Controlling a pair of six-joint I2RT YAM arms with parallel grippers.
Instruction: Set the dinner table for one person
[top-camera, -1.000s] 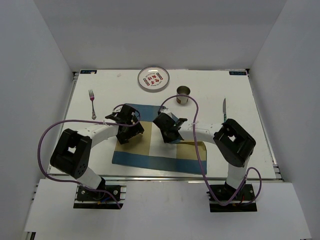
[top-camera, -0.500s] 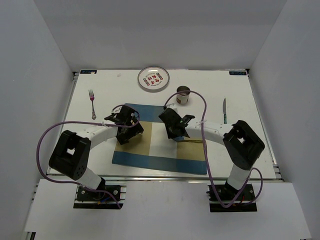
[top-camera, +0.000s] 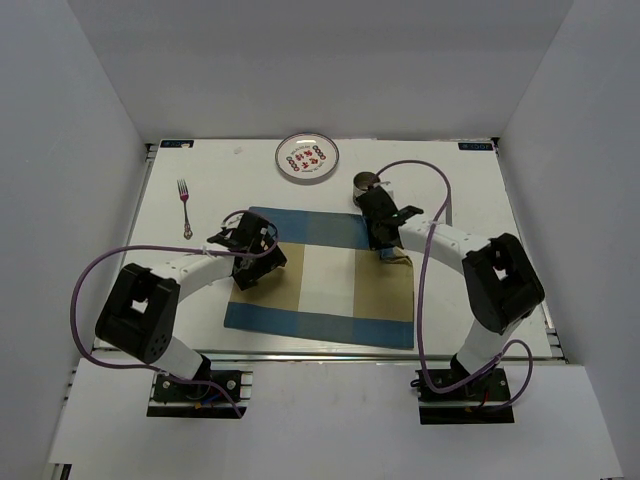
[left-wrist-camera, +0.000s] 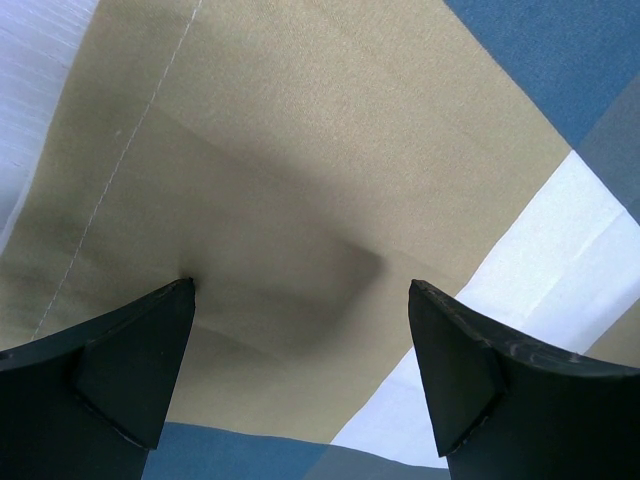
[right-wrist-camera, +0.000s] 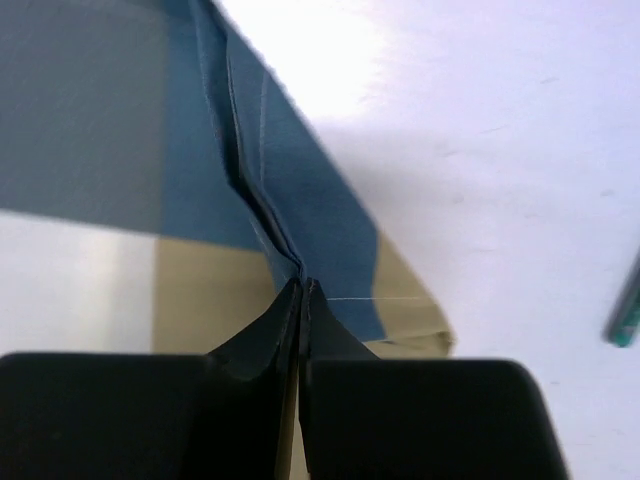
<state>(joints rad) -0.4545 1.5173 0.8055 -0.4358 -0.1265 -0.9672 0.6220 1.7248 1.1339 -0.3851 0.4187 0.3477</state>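
**Surface and enclosure.** The desk (top-camera: 500, 230) is a flat white top that fills the floor of a booth. Plain pale walls close it in on the left, right and far sides. An aluminium rail (top-camera: 330, 356) runs along the desk's near edge, just nearer to you than the placemat (top-camera: 320, 290). The placemat is a blue, tan and white cloth lying at the centre of the desk. Take it as your reference for everything below.

**Pincers.**
- The left pincer (left-wrist-camera: 300, 290) is released, with its jaws spread wide and nothing between them. It sits low over the tan band at the placemat's left end. You cannot tell whether the tips touch the cloth.
- The right pincer (right-wrist-camera: 302, 285) is clenched on the placemat near its far right corner. A ridge of blue cloth is gathered up into the closed fingers.

**Surrounding items.**
- A patterned plate (top-camera: 307, 157) sits beyond the placemat's far edge, well apart from it.
- A metal cup (top-camera: 366, 184) stands just beyond the placemat's far right corner, partly hidden by the right arm.
- A fork (top-camera: 184, 207) lies to the left of the placemat, clear of it.

**Obstructions.** Purple cables (top-camera: 428, 250) loop from both arms. The right one arcs over the desk beside the placemat's right edge.
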